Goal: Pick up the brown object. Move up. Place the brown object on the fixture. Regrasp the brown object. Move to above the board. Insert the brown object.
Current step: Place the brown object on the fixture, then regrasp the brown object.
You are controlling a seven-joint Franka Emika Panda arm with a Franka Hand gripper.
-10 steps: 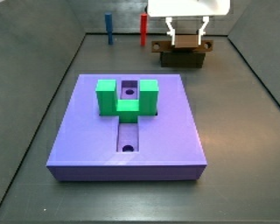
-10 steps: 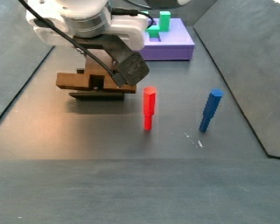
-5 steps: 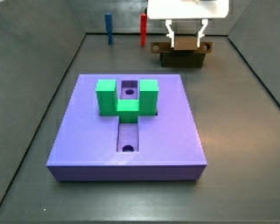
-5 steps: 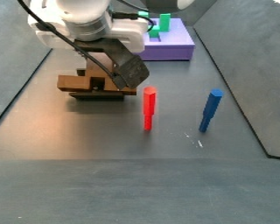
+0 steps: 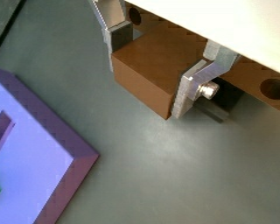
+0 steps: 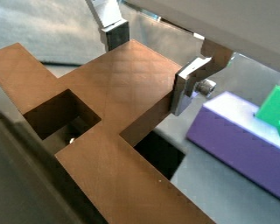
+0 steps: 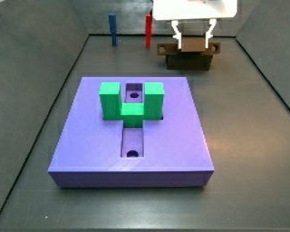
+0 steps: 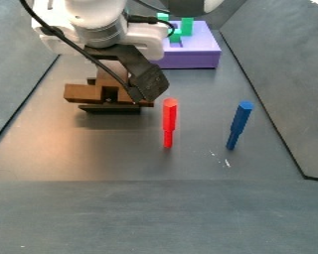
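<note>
The brown object [image 7: 190, 51] is a T-shaped wooden block lying on the dark fixture [image 7: 190, 62] at the back of the floor, also seen as the brown object [image 8: 84, 94] on the fixture [image 8: 111, 107]. My gripper [image 7: 192, 40] holds it at a slant. In both wrist views the silver fingers [image 5: 195, 87] press both sides of the block's stem [image 5: 149, 74], so the gripper [image 5: 156, 68] is shut on it. The block's crossbar and square cut-outs [image 6: 55, 114] fill a wrist view, with the gripper [image 6: 150, 68] clamped on the stem. The purple board [image 7: 135, 145] lies apart, nearer the front.
A green U-shaped block [image 7: 131, 101] stands on the board over its groove. A red peg [image 8: 170, 121] and a blue peg [image 8: 238, 124] stand upright close to the fixture. Dark walls enclose the floor.
</note>
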